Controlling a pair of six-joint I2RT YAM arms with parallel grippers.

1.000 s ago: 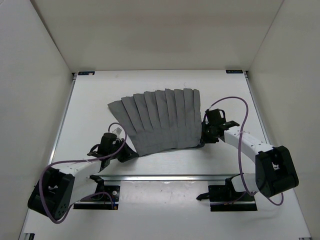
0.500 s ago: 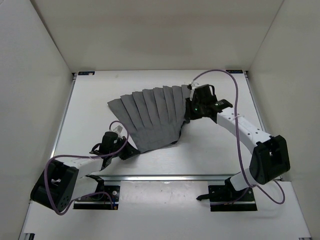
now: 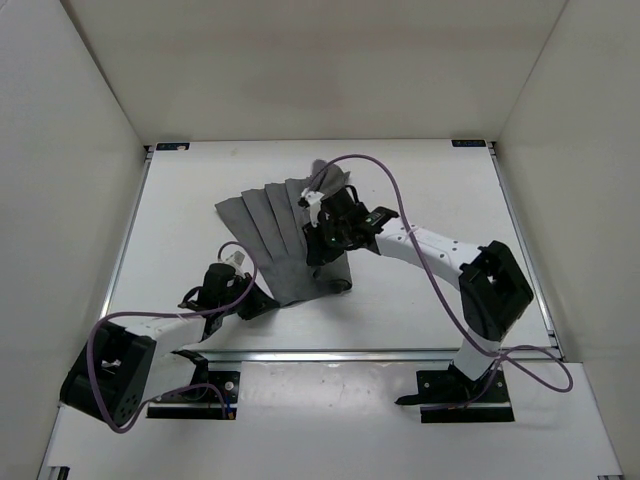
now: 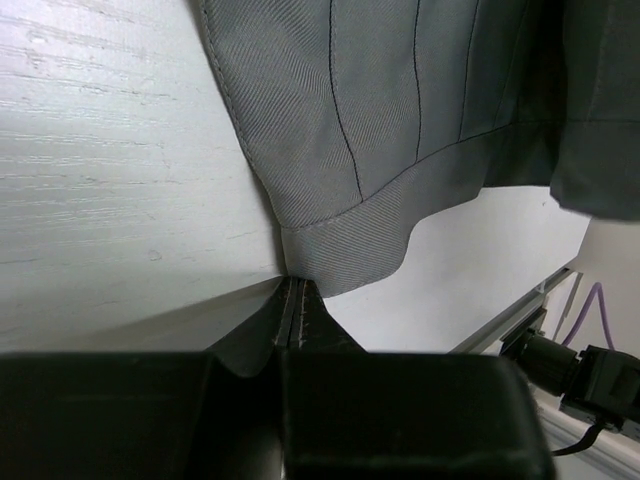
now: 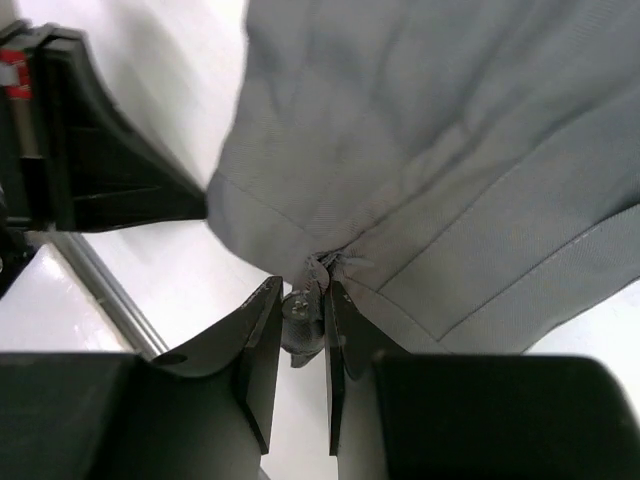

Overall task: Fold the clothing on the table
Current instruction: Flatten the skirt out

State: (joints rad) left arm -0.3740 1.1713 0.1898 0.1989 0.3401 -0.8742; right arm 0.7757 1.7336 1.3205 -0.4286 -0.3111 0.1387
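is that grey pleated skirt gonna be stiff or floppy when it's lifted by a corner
Likely floppy: the skirt bunches and sags where the right end effector grips it. Probably light, since a thin pinch at the left end effector holds its waistband corner.

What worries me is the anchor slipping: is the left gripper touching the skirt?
Touching. In the left wrist view the left gripper pinches the skirt's lower corner.

Robot lab cell, white enclosure walls (image 3: 90,150), railed white table (image 3: 440,200)
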